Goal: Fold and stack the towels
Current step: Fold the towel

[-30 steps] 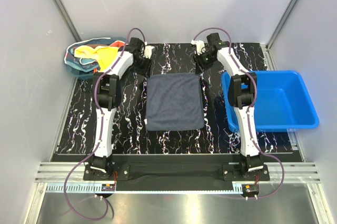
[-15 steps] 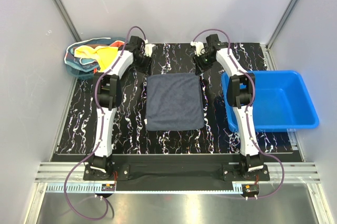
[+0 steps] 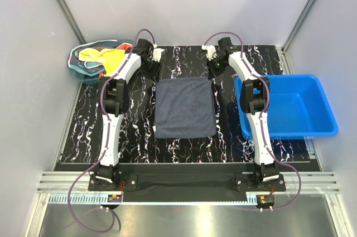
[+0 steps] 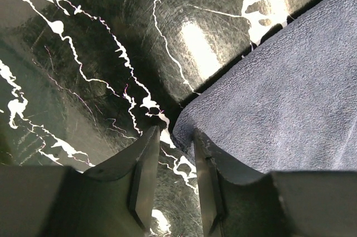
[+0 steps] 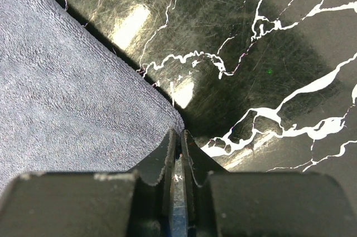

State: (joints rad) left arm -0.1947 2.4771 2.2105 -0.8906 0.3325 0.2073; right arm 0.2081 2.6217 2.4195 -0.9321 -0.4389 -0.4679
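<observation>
grey-blue towel, right fingers now pinching

Black white-veined table, grey-blue towel flat mid-table, blue bin right, basket far left

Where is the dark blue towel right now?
In the top view the dark blue towel lies flat in the middle of the black marbled mat, just left of the blue bin.

Blue bin, teal basket, marbled table
</observation>
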